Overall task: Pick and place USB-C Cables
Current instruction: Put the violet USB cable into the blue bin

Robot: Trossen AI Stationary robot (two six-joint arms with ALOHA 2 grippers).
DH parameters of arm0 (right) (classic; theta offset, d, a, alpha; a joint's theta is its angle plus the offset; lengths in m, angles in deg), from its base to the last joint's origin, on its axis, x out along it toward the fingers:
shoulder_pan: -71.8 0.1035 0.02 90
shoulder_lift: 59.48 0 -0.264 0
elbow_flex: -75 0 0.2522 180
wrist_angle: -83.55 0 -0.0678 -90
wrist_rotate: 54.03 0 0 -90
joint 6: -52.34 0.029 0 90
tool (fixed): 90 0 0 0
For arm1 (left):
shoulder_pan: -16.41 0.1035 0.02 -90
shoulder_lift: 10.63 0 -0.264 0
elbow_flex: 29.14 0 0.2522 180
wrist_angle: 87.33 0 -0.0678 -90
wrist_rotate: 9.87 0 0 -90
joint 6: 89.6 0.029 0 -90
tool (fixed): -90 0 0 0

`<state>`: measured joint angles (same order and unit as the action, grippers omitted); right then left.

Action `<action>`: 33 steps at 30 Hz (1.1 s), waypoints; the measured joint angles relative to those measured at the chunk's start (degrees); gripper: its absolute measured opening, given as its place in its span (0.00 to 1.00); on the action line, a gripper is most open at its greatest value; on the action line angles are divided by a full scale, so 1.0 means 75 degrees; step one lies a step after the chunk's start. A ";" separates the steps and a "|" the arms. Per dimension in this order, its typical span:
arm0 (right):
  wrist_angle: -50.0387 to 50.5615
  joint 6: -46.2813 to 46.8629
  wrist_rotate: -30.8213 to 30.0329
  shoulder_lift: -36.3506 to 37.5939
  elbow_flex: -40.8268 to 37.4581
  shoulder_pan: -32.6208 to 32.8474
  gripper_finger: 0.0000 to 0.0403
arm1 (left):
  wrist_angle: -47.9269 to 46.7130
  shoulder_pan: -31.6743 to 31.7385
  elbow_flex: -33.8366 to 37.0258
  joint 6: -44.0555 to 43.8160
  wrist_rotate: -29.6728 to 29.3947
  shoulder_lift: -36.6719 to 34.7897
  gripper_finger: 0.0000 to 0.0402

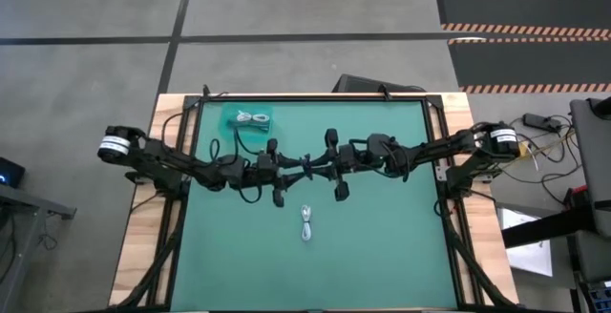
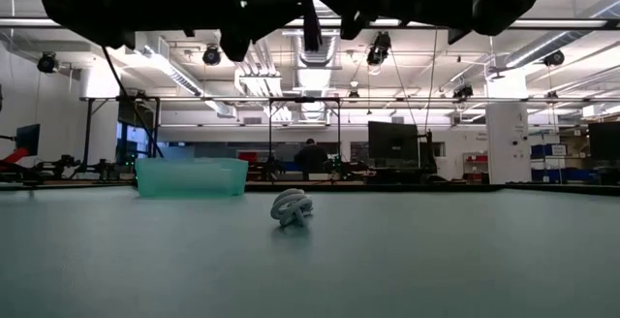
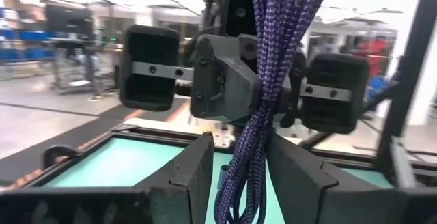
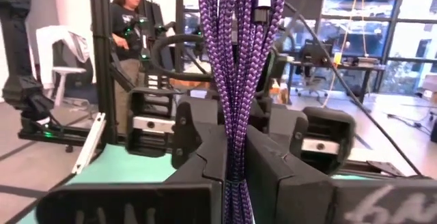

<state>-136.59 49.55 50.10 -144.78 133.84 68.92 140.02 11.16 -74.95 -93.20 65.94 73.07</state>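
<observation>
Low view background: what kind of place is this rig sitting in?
Likely an open-plan robotics lab or industrial workspace: exposed ceiling ducts and lights, rows of workbenches with monitors, and striped hazard floor markings beside the table. A person works at another station.

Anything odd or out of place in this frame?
Yes: the right gripper holds one purple braided cable mid-air, the left still part open around it. A white cable lies loose on the mat, outside the bin.
</observation>
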 joint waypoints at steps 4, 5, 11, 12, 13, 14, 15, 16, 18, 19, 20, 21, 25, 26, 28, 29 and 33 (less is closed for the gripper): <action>-0.0013 -0.0035 -0.0102 0.0000 0.0000 -0.0009 0.06 | 0.0045 0.0016 0.0003 0.0004 -0.0305 -0.0006 0.30; -0.0013 -0.0046 -0.0097 0.0000 0.0000 -0.0019 0.06 | 0.0045 0.0017 0.0003 0.0004 -0.0304 -0.0007 0.30; -0.0112 -0.0165 -0.0009 0.0000 0.0000 -0.0045 0.06 | 0.0091 0.0034 -0.0046 -0.0002 -0.0077 0.0020 0.30; -0.0112 -0.0189 0.0025 0.0000 0.0000 -0.0039 0.06 | 0.0076 0.0037 -0.0062 -0.0002 0.0055 0.0023 0.30; -0.0112 -0.0209 0.0044 0.0000 0.0000 -0.0034 0.06 | 0.0068 0.0040 -0.0086 -0.0007 0.0190 0.0036 0.30; -0.0112 -0.0212 0.0061 0.0000 0.0000 -0.0032 0.06 | 0.0080 0.0043 -0.0116 -0.0010 0.0309 0.0058 0.30; -0.0116 -0.0211 0.0061 0.0000 0.0000 -0.0032 0.06 | 0.0088 0.0043 -0.0140 -0.0011 0.0416 0.0067 0.30; -0.0121 -0.0230 0.0061 0.0000 0.0000 -0.0032 0.06 | 0.0075 0.0043 -0.0155 -0.0011 0.0432 0.0067 0.30; -0.0153 -0.0261 0.0046 0.0000 0.0000 -0.0032 0.06 | 0.0060 0.0055 -0.0211 -0.0009 0.0440 0.0067 0.30; -0.0158 -0.0292 0.0037 0.0000 0.0000 -0.0032 0.06 | 0.0061 0.0057 -0.0225 0.0006 0.0446 0.0067 0.30; -0.0162 -0.0306 0.0026 0.0000 0.0000 -0.0032 0.06 | 0.0066 0.0057 -0.0228 0.0053 0.0454 0.0067 0.30; -0.0159 -0.0306 0.0009 0.0000 0.0000 -0.0032 0.06 | 0.0057 0.0057 -0.0236 0.0129 0.0460 0.0067 0.30; -0.0154 -0.0311 -0.0054 0.0000 0.0000 -0.0032 0.06 | 0.0054 0.0057 -0.0239 0.0168 0.0457 0.0067 0.28; -0.0155 -0.0315 -0.0060 0.0000 0.0000 -0.0032 0.06 | 0.0055 0.0057 -0.0238 0.0179 0.0457 0.0067 0.27; -0.0153 -0.0318 -0.0085 0.0000 0.0000 -0.0038 0.06 | 0.0057 0.0055 -0.0236 0.0183 0.0457 0.0067 0.22; -0.0150 -0.0318 -0.0086 0.0000 0.0000 -0.0038 0.06 | 0.0054 0.0055 -0.0233 0.0190 0.0457 0.0067 0.19; -0.0147 -0.0306 -0.0126 0.0000 -0.0003 -0.0041 0.06 | 0.0030 0.0055 -0.0231 0.0216 0.0446 0.0067 0.05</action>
<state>-137.69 47.25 49.16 -144.78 133.81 68.62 140.24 11.57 -76.68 -91.58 69.29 73.57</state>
